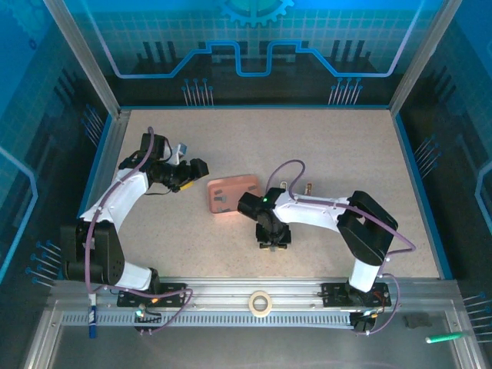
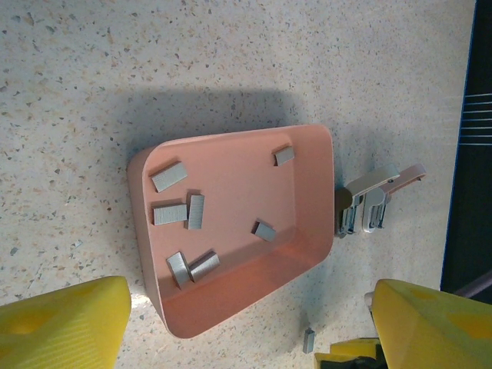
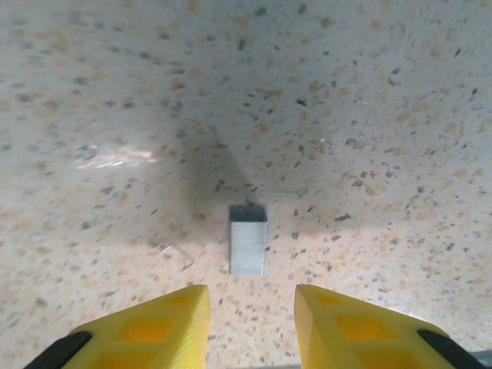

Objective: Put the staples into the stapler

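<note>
Far table: the speckled table [image 1: 307,138] is bare behind the arms, open to either one.
Centre: the pink tray [image 2: 307,138] has raised walls that block a low sweep, but its top is open.
Inside tray: staples [image 2: 169,177] lie flat and scattered, with bare floor between most of them. Two pairs touch.
Tray's side: the stapler [image 2: 369,204] lies just beside one wall, leaving only a thin gap.
Beside tray: the left gripper [image 2: 250,290] hangs with its fingers spread wide.
Near corner: a loose strip [image 3: 248,240] [image 2: 309,339] lies flat on the table with bare surface all round it.
Approach: the right gripper [image 3: 251,296] has its fingers parted wider than the strip, just short of it.
</note>
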Motion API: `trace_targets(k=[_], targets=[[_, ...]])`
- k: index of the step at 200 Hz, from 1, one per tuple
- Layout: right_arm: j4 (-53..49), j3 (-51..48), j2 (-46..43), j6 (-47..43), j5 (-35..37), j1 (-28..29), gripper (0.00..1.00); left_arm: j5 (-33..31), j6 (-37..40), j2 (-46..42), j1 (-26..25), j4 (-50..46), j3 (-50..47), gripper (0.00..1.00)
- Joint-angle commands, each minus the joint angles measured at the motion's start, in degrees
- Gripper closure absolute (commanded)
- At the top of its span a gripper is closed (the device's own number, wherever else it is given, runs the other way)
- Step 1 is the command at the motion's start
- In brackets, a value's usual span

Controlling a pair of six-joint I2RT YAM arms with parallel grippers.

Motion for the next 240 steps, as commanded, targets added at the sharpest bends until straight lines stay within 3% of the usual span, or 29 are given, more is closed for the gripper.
trace_targets(k=[1, 103, 240], targets=[[-5.7, 3.0, -0.7, -4.3, 0.4, -0.1, 0.65, 1.7, -1.1, -0.1, -0.3, -0.1, 0.5, 0.17], [-3.7, 3.7, 5.3, -10.2, -1.8, -2.5, 0.65, 1.7, -1.1, 0.3, -0.3, 0.2, -0.1, 0.17], [0.8, 0.0, 5.9, -9.9, -4.0, -4.0, 0.67, 1.8, -1.2, 1.6, -0.3, 0.4, 0.5, 0.17]])
